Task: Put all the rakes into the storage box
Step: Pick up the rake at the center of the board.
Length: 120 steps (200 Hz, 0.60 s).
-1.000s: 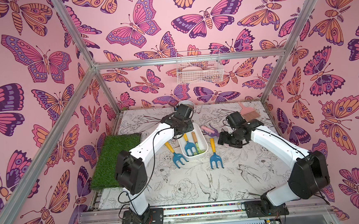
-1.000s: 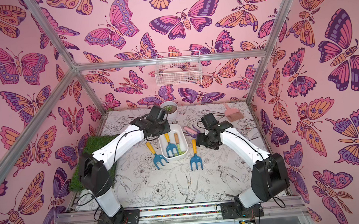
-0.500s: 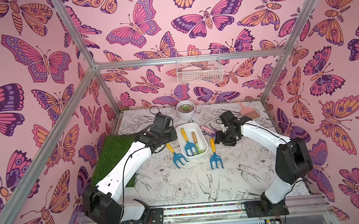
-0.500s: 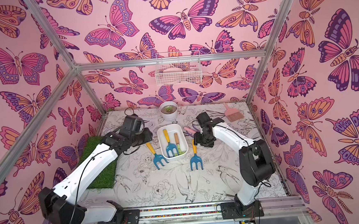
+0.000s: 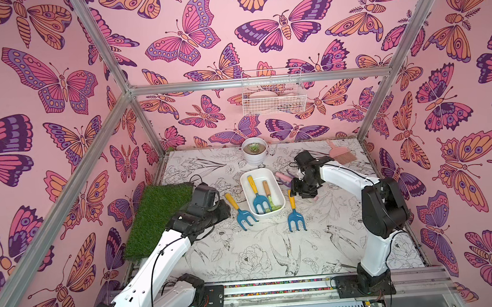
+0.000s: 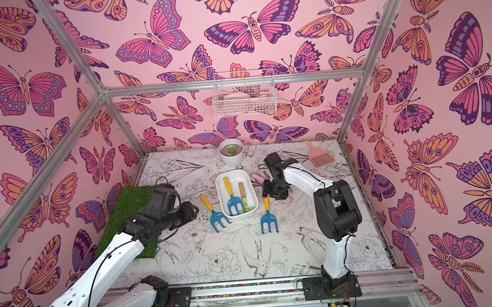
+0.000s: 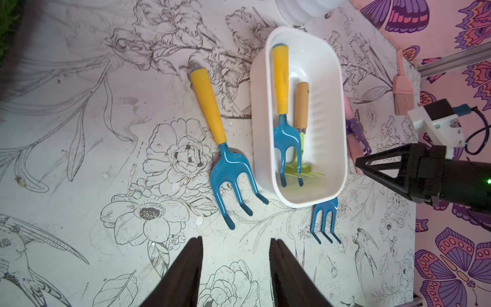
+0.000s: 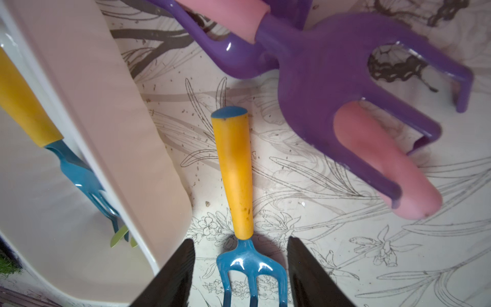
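Observation:
The white storage box [image 5: 265,175] lies mid-table and holds a blue yellow-handled rake [image 5: 256,193] and a green wooden-handled rake [image 5: 269,193]. A matching blue rake [image 5: 239,210] lies on the table left of the box, another [image 5: 295,215] right of it. My right gripper [image 8: 240,240] points down over that right rake [image 8: 235,172], open, its jaws either side of the blue head without touching. Beside it is the box wall [image 8: 106,106]. My left gripper [image 7: 235,239] hovers open and empty, short of the left rake [image 7: 212,114].
Purple rakes with pink handles [image 8: 332,66] lie just beyond the right gripper. A potted succulent [image 5: 254,152] and a pink brush [image 5: 340,153] sit at the back. A grass mat [image 5: 160,215] lies at the left, and a wire basket [image 5: 273,95] hangs on the back wall.
The left arm has pulled back from over the box toward the front left, its jaws widening a little. The right gripper has settled over the right rake, and its jaws have narrowed.

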Tool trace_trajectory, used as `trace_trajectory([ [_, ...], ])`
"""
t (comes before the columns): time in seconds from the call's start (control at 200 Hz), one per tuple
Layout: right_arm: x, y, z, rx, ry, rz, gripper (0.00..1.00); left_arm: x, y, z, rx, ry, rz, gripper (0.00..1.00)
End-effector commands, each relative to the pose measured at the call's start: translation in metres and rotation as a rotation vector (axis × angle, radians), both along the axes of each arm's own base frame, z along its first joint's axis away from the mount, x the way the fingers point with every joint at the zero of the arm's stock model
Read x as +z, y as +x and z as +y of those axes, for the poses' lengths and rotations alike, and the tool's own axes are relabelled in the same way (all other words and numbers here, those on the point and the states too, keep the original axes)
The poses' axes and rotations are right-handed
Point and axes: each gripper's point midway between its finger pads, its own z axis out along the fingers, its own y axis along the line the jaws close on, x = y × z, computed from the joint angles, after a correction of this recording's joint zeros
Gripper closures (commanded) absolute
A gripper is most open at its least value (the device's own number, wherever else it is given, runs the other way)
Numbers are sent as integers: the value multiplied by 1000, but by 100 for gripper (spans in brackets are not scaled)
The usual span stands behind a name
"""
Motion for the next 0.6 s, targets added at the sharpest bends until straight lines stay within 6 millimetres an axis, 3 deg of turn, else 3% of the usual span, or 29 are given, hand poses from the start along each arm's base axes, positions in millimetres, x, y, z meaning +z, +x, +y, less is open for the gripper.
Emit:
trace_trajectory([
  [0.0, -6, 3, 3, 20, -23, 9, 43, -12, -10, 0, 22, -53, 39, 53],
  [0.275, -28, 5, 6, 33, -63, 38, 50, -34, -21, 4, 59, -84, 89, 54],
  [0.596, -40, 10, 8, 47, -103, 49, 57, -34, -20, 5, 71, -93, 86, 54],
])
